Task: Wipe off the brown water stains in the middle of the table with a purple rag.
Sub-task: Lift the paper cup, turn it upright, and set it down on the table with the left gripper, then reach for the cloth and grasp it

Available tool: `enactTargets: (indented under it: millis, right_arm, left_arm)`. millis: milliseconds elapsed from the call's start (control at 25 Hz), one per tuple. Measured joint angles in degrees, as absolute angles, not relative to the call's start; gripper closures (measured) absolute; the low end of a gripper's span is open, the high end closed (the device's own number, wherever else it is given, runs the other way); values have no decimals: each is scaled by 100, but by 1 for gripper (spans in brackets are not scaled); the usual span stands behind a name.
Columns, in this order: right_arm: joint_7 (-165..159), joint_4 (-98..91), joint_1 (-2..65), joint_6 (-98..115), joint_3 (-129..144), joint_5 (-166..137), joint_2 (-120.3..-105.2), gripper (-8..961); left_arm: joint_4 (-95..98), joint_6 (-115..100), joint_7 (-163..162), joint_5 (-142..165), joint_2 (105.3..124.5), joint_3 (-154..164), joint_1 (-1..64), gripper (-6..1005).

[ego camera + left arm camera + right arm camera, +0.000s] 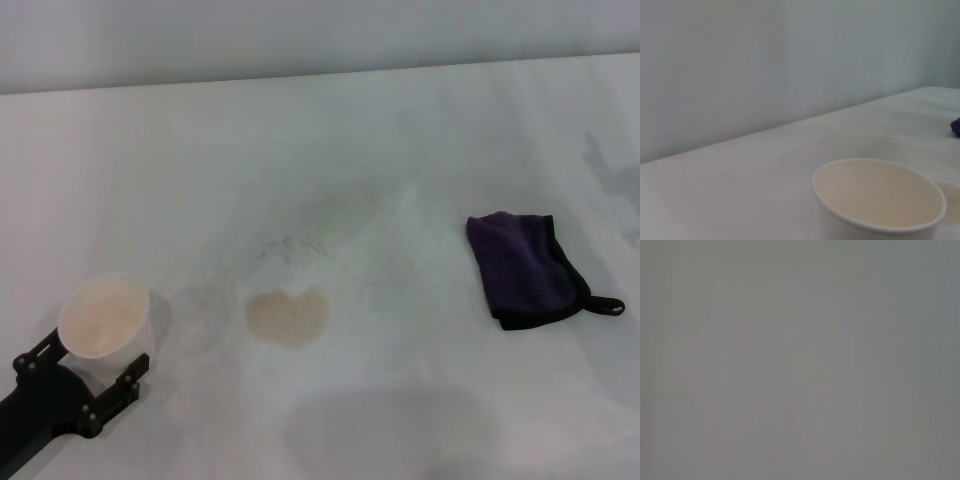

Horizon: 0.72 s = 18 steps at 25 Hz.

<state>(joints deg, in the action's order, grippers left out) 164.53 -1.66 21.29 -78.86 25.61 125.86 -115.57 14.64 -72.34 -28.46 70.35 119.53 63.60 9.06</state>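
The left gripper (85,375), black and angular, has its fingers spread around the base of an upright white paper cup (105,317) on the smooth white table (400,150). Just to its right lie the brown water stains (288,315), a tan heart-shaped blotch. Well beyond that, further right, the purple rag (522,268) lies folded, soft, black-edged with a loop. The right gripper is out of view

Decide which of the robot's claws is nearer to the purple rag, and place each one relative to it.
Right. The left claw sits around the paper cup, far across the table from the purple rag, beyond the brown stain. The right claw is not in view.
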Motion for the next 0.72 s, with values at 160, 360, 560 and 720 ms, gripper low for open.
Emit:
enactTargets:
  millis: [160,360,560,720]
  right_arm:
    - [16453,-152,2117,-7883,2567,12586,-11557,96]
    - [16454,-133,2106,-7883,2574,12586,-11557,96]
    - [16461,-135,2092,-7877,2544,12586,-11557,96]
    - [16462,-155,2092,-7829,2539,12586,-11557,96]
  left_arm:
    - [1458,-7233,-2852,7035,11946,6360,956,251]
    - [1338,-7234,-2851,7074,11925,6365,1118,186]
    - [1316,-7237,-2569,6992,11942,6346,1088,109]
    - [1304,-7243,-2485,6919,11945,6341,1030,109]
